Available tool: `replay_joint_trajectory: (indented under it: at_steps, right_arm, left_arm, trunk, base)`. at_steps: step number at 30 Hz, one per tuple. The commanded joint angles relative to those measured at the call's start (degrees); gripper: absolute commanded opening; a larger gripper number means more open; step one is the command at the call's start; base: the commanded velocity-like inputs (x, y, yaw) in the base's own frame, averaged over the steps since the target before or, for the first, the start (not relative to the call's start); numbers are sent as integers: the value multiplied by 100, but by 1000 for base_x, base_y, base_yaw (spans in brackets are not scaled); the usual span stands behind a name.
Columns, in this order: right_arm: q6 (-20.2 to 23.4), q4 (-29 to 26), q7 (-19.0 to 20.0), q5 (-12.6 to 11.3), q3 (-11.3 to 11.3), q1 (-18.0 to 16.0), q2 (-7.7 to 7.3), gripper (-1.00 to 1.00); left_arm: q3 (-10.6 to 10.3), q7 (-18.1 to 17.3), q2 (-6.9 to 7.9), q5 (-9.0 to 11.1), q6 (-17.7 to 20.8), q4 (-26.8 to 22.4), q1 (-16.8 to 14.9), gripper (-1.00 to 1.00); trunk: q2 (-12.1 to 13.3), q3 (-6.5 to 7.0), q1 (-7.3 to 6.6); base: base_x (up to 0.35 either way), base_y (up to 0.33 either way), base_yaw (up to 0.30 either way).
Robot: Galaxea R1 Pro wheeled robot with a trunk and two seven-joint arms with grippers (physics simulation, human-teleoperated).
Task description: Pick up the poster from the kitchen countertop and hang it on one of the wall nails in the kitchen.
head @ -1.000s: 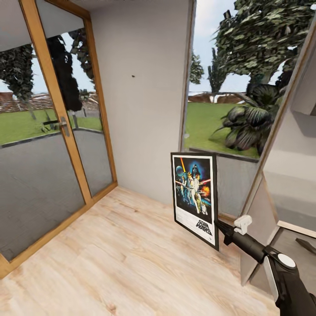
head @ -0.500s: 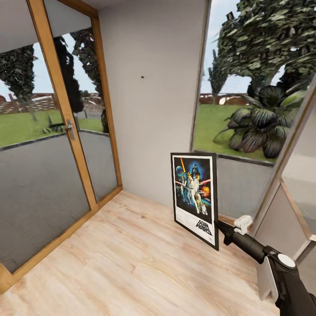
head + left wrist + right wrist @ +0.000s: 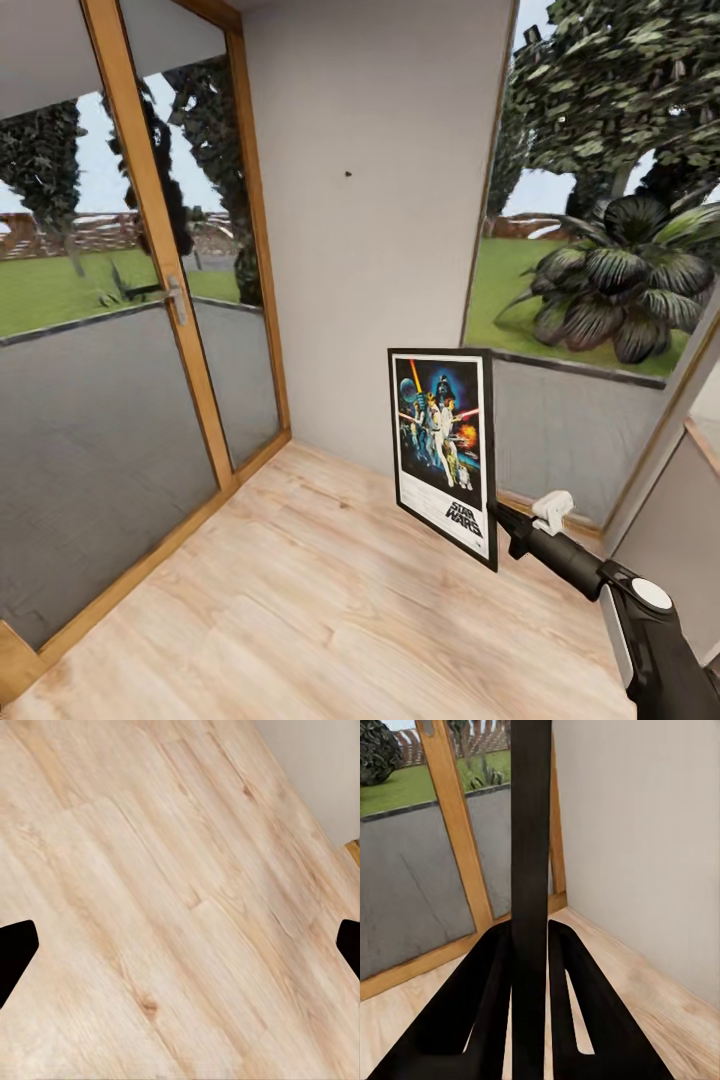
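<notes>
View shift: across the last second the door, wall and window slide rightward in your head view while the poster and right arm keep their place in it. That is your base or head turning, not the things moving.
Right gripper (image 3: 531, 967): its two dark fingers are closed on the poster's thin black frame edge, which runs straight up between them in the right wrist view.
Poster (image 3: 442, 445): held upright, off the floor, just ahead of the right gripper and facing you, print and "STAR WARS" lettering readable.
Wall nail (image 3: 348, 174): a dark dot on the grey wall, well above the gripper and off to its left, well apart from the poster's top edge.
Left gripper (image 3: 180, 945): fingertips wide apart at the edges of its view, nothing between them, wood floor (image 3: 165, 892) beyond.
Meaning for task: pickup looks done; the turn brings the nail wall more squarely ahead. You likely need to close in and raise the poster.
</notes>
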Motion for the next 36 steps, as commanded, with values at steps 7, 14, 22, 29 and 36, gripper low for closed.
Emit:
replay_joint_trajectory:
  at_steps: [7, 14, 22, 29, 36]
  right_arm:
    - [28, -9, 53, 26, -16, -8, 5, -100]
    - [28, -9, 53, 26, -18, -8, 5, -100]
    - [31, -13, 53, 26, -16, -8, 4, -100]
    - [28, -11, 53, 26, -16, -8, 5, -100]
    - [28, -10, 53, 26, -16, -8, 5, -100]
  left_arm:
    - [-56, -10, 1, 43, -24, 0, -6, 100]
    - [-60, -10, 0, 41, -24, 0, -6, 100]
    - [-64, -11, -1, 41, -24, 0, -8, 100]
    - [-81, -8, -1, -84, -24, -7, -8, 100]
    - [-95, -3, -8, -292, -24, -12, -8, 100]
  trunk:
    - [-13, -13, 6]
    - [-13, -13, 6]
    - [-13, -13, 6]
    - [-13, -13, 6]
    - [-13, -13, 6]
  base:
    - [216, 307, 0]
    - [216, 307, 0]
    - [216, 308, 0]
    - [216, 308, 0]
    - [217, 307, -8]
